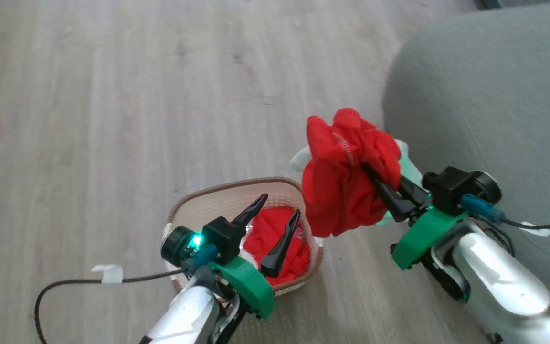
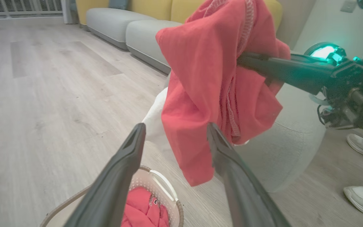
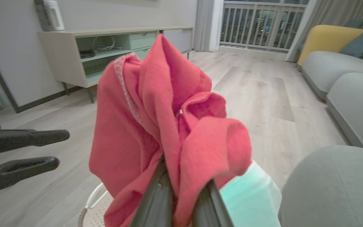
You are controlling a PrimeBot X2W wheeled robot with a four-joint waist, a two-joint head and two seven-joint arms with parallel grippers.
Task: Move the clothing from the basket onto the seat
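One garment [image 1: 342, 177] pinched by right gripper [image 1: 370, 170] near seat [image 1: 494, 95]; left gripper [image 1: 280, 204] spread over basket [image 1: 237, 184].

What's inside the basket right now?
A bunched red garment lies in the basket. The open left pincer hangs over it, covering part of the pile, so anything beneath the red fabric, and the basket's bottom, can't be seen.

I'm in a home living room here: pale wood-plank floor [image 1: 112, 95] under me, a grey-cushioned sofa with a yellow back [image 3: 329, 63], a low cream sideboard with open shelves [image 3: 115, 47], curtains [image 3: 208, 25] beside a white-railed balcony window [image 3: 254, 28].
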